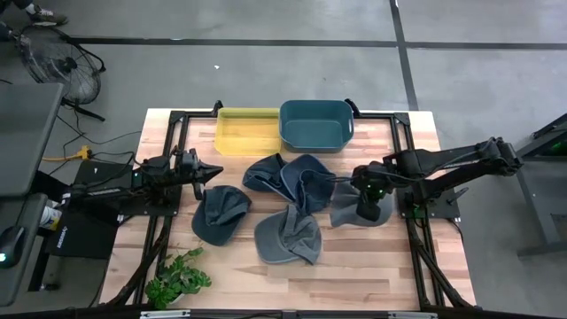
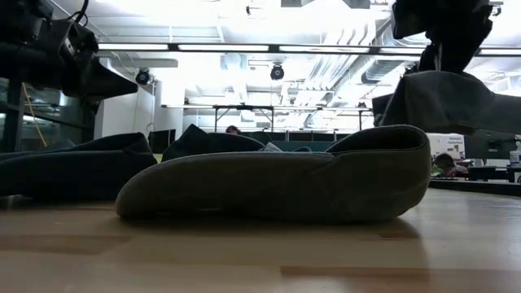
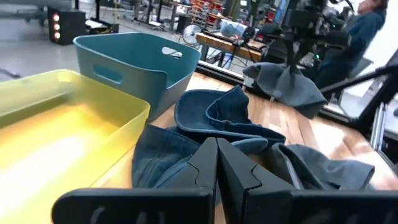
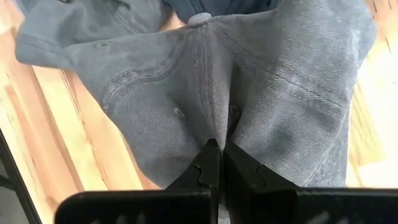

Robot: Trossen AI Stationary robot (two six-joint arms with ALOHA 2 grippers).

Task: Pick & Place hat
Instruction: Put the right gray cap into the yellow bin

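Observation:
A grey cap (image 1: 353,213) hangs from my right gripper (image 1: 364,197) at the table's right side. That gripper is shut on it. In the low view the grey cap (image 2: 450,102) hangs high on the right. Two dark blue caps and a grey one lie flat on the wood at the table's middle: one (image 1: 285,179) just in front of the bins, one (image 1: 220,214) to the left, and the grey one (image 1: 288,237) nearest me. My left gripper (image 1: 209,168) waits shut, in the air at the table's left side, touching nothing. My right gripper pinches a raised fold of the grey cap's crown (image 4: 214,124), a little away from the top button (image 4: 200,18), between its two fingers. The fingers come from above, pointing down. The cap hangs below them, lifted clear of the table (image 2: 456,122).
A yellow bin (image 1: 248,131) and a teal bin (image 1: 316,124) stand side by side at the table's far edge. A green plant sprig (image 1: 177,279) lies at the near left corner. Bare wood shows along the near edge (image 1: 372,275).

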